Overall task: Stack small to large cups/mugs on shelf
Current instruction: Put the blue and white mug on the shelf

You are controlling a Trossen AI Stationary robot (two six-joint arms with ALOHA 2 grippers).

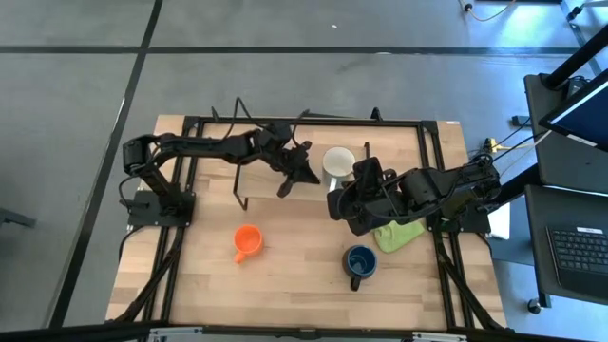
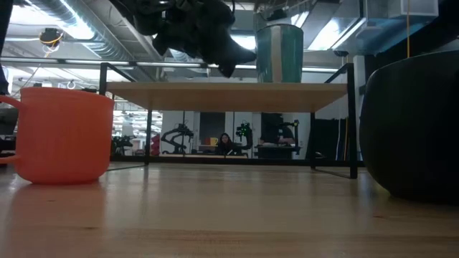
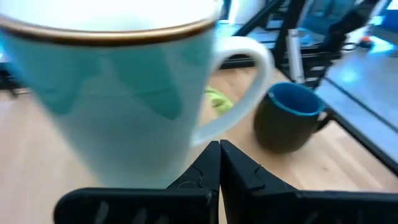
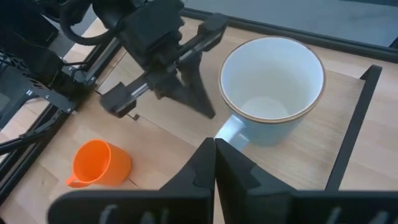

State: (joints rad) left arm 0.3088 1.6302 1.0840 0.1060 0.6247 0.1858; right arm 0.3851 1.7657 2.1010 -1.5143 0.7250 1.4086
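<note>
Currently, white mug (image 1: 338, 161) upright on the shelf (image 2: 229, 97), toward its right end, handle turned toward the front of the table. Left gripper (image 1: 302, 174) low over the shelf just beside the mug, fingers (image 3: 219, 168) pressed together and holding nothing. Right gripper (image 4: 214, 149) above the table just in front of the shelf, aimed at the mug handle, fingers likewise closed and empty. Orange mug (image 1: 247, 241) on the table in front of the shelf, left of centre, apart from both arms. Blue mug (image 1: 360, 261) on the table near the front right, just beside the green cloth (image 1: 398, 235). Probable stage: largest mug placed, two smaller mugs not yet stacked. Risk one: contact between the two grippers, both crowded close to the white mug, if either swings across without first lifting clear. Risk two: a nudge against the white mug's wall or handle from the left gripper, enough to slide it toward the shelf's right edge or tip it. Risk three: a descent onto either loose mug with fingers closed, which would push it along the table rather than grasp it. Obstructions: shelf legs and front edge between the arms and the table mugs; the right arm itself partly over the cloth and close to the blue mug, limiting approach from that side.
</note>
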